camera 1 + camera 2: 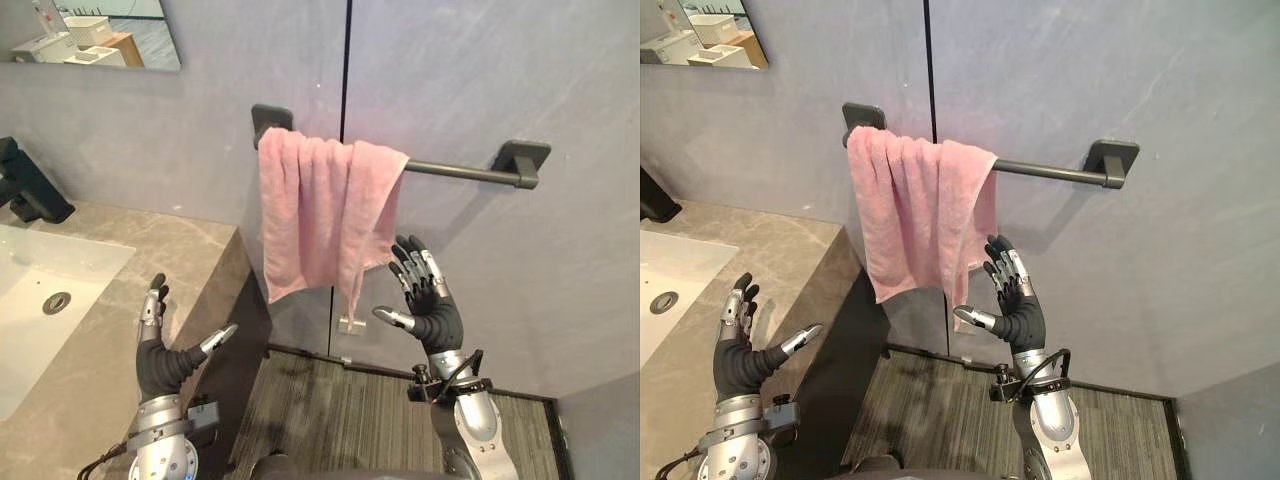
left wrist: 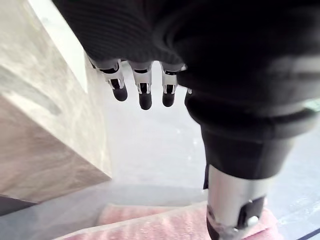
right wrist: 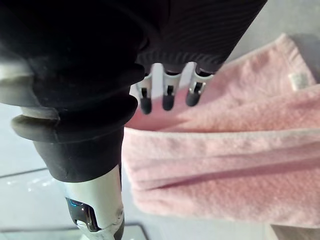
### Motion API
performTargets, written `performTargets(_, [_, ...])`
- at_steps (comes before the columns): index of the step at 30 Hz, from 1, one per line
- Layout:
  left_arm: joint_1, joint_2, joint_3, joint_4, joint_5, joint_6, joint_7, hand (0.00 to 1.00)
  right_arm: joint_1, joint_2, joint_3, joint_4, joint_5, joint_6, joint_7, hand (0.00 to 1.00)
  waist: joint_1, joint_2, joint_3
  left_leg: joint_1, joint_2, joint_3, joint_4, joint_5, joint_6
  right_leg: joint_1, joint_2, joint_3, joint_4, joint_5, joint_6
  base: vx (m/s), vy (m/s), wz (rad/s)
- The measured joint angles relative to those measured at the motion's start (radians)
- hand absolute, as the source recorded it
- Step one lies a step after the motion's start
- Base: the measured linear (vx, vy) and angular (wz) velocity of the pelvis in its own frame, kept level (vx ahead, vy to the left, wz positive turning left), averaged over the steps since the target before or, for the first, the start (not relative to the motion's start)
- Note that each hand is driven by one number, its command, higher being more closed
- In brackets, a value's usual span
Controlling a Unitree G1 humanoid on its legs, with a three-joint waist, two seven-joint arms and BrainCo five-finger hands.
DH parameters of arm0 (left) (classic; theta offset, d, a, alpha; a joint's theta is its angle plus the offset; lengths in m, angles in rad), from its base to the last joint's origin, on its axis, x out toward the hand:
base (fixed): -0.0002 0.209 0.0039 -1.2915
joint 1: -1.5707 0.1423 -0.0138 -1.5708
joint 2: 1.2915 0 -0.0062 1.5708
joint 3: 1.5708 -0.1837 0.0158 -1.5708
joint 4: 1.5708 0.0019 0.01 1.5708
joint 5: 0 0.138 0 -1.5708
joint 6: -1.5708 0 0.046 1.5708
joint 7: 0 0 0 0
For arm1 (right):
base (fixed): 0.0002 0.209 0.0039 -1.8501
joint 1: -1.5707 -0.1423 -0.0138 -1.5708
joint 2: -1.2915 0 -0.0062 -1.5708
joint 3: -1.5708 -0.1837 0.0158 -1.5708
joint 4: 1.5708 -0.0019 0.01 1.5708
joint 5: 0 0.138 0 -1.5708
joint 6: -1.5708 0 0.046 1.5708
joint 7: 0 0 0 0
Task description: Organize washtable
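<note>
Pink towel [image 1: 320,215] hangs bunched at the dark towel bar's [image 1: 460,172] left end. Right hand [image 1: 435,318] hovers just beside its lower edge, left hand [image 1: 160,365] by the stone desk [image 1: 150,260], both with fingers spread, empty. Best pinch opposite hems, drawing the cloth evenly along the bar.

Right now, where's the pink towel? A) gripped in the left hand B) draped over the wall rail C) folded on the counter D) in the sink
B: the pink towel hangs bunched over the dark rail; the left hand and right hand are open, holding nothing.
</note>
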State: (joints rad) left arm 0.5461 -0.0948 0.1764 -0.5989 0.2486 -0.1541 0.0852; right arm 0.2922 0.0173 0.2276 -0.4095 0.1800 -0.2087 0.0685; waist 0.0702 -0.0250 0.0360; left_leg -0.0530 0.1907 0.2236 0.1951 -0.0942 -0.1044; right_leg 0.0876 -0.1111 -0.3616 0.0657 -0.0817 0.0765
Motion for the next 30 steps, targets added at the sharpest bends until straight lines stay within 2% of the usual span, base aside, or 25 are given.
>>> performTargets(3, [-0.058,0.007,0.017,0.003,-0.002,0.022,-0.023,0.0,-0.058,0.008,-0.037,0.047,-0.017,0.004,-0.004,0.0,-0.003,-0.003,-0.012,0.024,-0.009,-0.001,-0.026,0.004,-0.001,0.017,-0.003,0.003,-0.012,0.003,0.003,0.04,0.012,0.0])
performTargets(5, [-0.12,0.046,0.028,0.019,-0.021,0.044,-0.067,0.0,-0.116,0.007,-0.071,0.108,-0.024,0.029,-0.006,0.0,-0.002,0.0,-0.02,0.035,-0.025,-0.003,-0.068,0.024,0.0,0.021,-0.008,0.003,-0.021,0.004,0.003,0.0,0.024,0.07])
performTargets(7, [-0.189,0.09,0.035,0.058,-0.023,0.059,-0.078,0.0,-0.151,0.003,-0.077,0.153,-0.024,0.042,-0.007,0.0,-0.002,0.008,-0.021,0.052,-0.034,-0.004,-0.106,0.047,0.003,0.019,-0.01,0.003,-0.027,0.011,0.002,0.0,0.014,0.07])
performTargets(10, [-0.288,0.127,0.046,0.133,-0.041,0.084,-0.079,0.0,-0.2,0.001,-0.074,0.195,-0.02,0.064,-0.007,0.0,-0.002,0.018,-0.019,0.068,-0.044,-0.005,-0.148,0.072,0.007,0.02,-0.011,0.005,-0.033,0.022,-0.002,-0.03,0.023,0.06])
performTargets(18, [-0.423,0.196,0.029,0.235,-0.14,0.13,-0.089,0.0,-0.307,0.003,-0.061,0.252,0.044,0.069,-0.013,0.0,-0.008,0.024,-0.013,0.07,-0.076,-0.02,-0.223,0.12,0.025,-0.001,-0.027,0.002,-0.037,0.034,0.01,-0.04,0.026,0.07])
performTargets(21, [-0.515,0.226,-0.009,0.256,-0.189,0.136,-0.106,0.0,-0.406,0.003,-0.054,0.275,0.072,0.079,-0.036,0.0,-0.004,0.038,0.023,0.059,-0.087,-0.024,-0.265,0.157,0.034,-0.026,-0.031,0.0,-0.042,0.052,0.011,-0.09,0.041,0.05])
performTargets(25, [-0.589,0.262,-0.047,0.273,-0.254,0.139,-0.107,0.0,-0.498,0.005,-0.027,0.288,0.099,0.079,-0.053,0.0,-0.004,0.04,0.053,0.015,-0.091,-0.023,-0.269,0.174,0.043,-0.068,-0.032,0.002,-0.053,0.075,0.01,-0.06,0.031,-0.01])
performTargets(26, [-0.61,0.277,-0.068,0.289,-0.29,0.144,-0.109,1.0,-0.52,0.007,-0.021,0.288,0.111,0.079,-0.063,0.0,-0.004,0.04,0.065,0.003,-0.092,-0.023,-0.269,0.177,0.044,-0.08,-0.033,0.004,-0.053,0.078,0.01,-0.03,0.02,-0.01])
performTargets(30, [-0.636,0.283,-0.122,0.299,-0.342,0.148,-0.117,1.0,-0.545,0.015,-0.014,0.289,0.138,0.079,-0.073,0.0,-0.003,0.04,0.082,-0.028,-0.094,-0.023,-0.265,0.178,0.046,-0.11,-0.035,0.004,-0.053,0.082,0.011,0.0,0.0,0.0])
